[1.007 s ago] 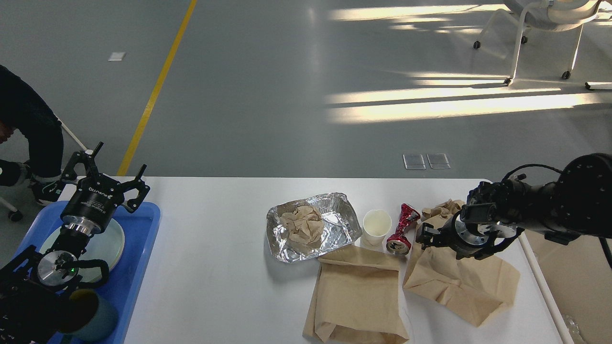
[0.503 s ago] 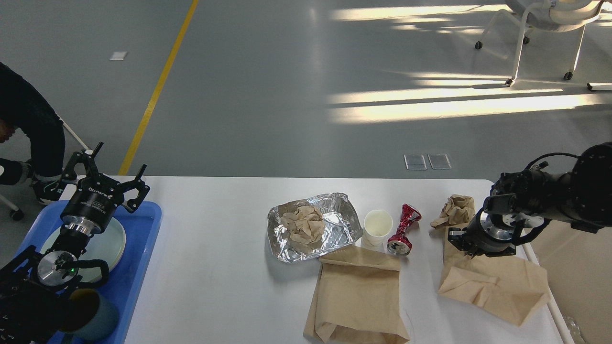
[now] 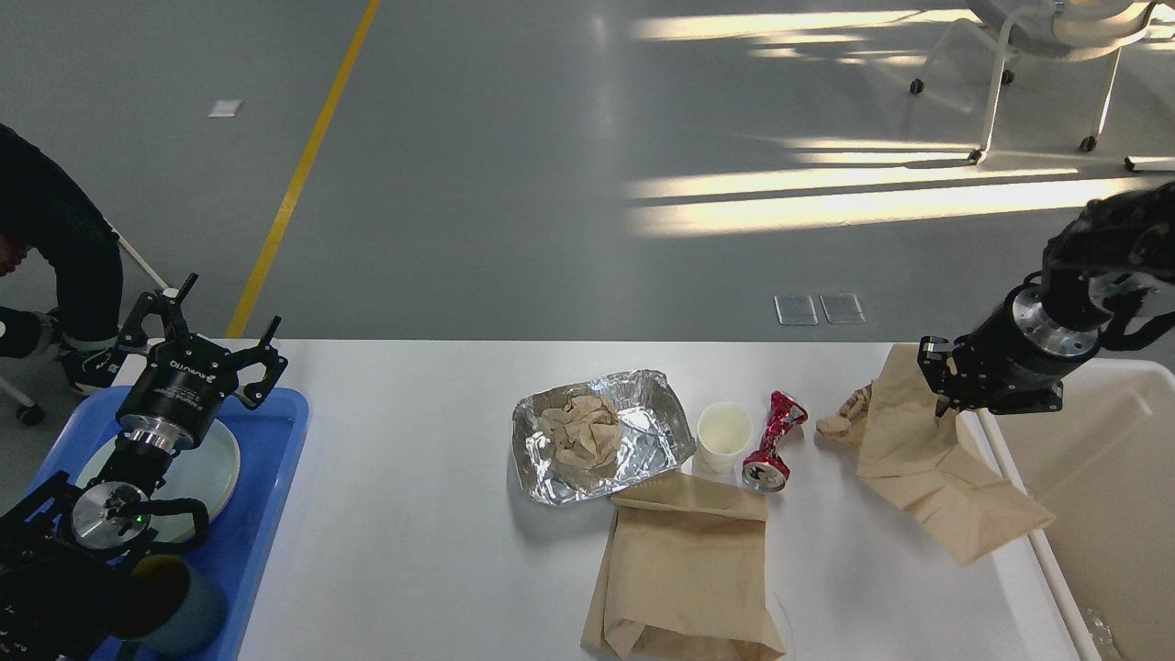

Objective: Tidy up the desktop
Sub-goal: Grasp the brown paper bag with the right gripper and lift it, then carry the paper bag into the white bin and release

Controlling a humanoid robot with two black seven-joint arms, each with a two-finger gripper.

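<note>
The white desktop (image 3: 413, 532) holds a foil tray (image 3: 601, 436) with crumpled brown paper in it, a white paper cup (image 3: 723, 431), a crushed red can (image 3: 773, 441), a flat brown paper bag (image 3: 684, 574) and a small crumpled paper wad (image 3: 840, 418). My right gripper (image 3: 945, 386) is shut on a second brown paper bag (image 3: 936, 468) and holds it lifted and hanging near the table's right edge. My left gripper (image 3: 207, 326) is open and empty above the blue tray (image 3: 266, 514) at the left.
The blue tray carries a white plate (image 3: 207, 473) and a dark cup (image 3: 179, 606). A cream-white bin (image 3: 1115, 477) stands just off the table's right edge. A seated person (image 3: 55, 239) is at far left; a chair (image 3: 1037, 55) stands far behind.
My right gripper has risen and moved right toward the bin, lifting the paper bag off the table. The crumpled wad stayed on the table. The left arm has not moved.
</note>
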